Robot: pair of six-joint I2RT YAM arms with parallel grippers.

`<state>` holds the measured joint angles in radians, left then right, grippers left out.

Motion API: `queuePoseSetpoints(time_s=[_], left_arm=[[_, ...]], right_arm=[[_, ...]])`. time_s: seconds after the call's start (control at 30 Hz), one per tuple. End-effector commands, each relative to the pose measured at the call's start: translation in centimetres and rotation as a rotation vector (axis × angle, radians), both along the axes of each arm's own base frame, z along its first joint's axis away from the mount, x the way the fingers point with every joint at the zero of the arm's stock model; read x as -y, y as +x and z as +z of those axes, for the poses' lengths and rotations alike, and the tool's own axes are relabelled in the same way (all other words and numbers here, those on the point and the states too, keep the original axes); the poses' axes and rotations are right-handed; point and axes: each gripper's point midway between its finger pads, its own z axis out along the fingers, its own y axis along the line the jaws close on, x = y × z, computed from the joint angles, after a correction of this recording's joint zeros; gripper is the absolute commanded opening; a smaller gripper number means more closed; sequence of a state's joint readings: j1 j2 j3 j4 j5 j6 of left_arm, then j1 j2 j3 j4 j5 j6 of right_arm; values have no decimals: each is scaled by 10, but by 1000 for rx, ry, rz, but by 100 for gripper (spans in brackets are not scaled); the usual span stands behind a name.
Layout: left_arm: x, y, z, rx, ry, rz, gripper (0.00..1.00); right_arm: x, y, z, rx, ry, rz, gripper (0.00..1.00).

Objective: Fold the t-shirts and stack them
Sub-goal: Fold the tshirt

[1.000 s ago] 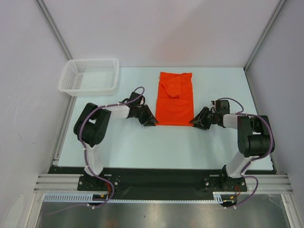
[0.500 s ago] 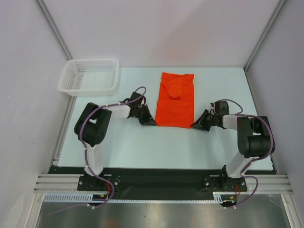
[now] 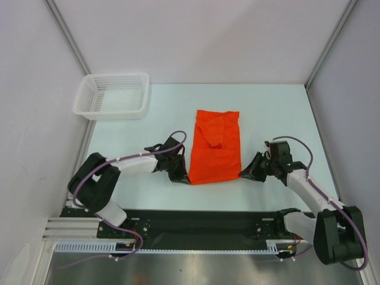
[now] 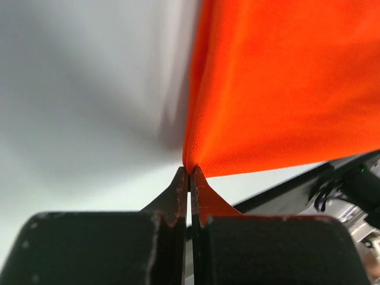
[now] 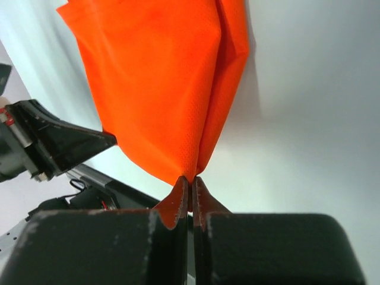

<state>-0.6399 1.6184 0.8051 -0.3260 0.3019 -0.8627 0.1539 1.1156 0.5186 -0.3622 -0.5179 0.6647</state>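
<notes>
T-shirt [image 3: 215,148] lies folded lengthwise on the table [image 3: 273,110], stretching away ahead of both jaws; left gripper [image 4: 190,173] and right gripper [image 5: 190,179] each pinch a near corner, clamped tight

Pale table [image 3: 279,107] is enclosed by plain white wall panels [image 3: 196,35], framed by aluminium posts [image 3: 67,37]. A black rail [image 3: 202,221] is mounted along the near edge. Scene is evenly lit.

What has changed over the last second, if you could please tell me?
Both hands closed: the left hand pinched the near left corner of the t-shirt, the right hand its near right corner, and together they dragged it toward the arm bases. The basket stayed put at the far left.
</notes>
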Motion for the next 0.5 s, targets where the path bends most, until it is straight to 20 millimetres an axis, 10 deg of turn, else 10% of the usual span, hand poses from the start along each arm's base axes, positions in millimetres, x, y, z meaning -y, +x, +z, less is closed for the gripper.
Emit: queuePoseSetpoints(time_s=[0.0, 0.27, 0.47], left_arm=[[-19, -13, 18, 74, 92, -9, 0], [-9, 24, 76, 220, 118, -29, 0], [12, 73, 116, 304, 149, -76, 0]], right_arm=[[5, -27, -2, -85, -40, -31, 0], [2, -22, 27, -11, -26, -41, 0], [3, 34, 74, 102, -33, -55, 0]])
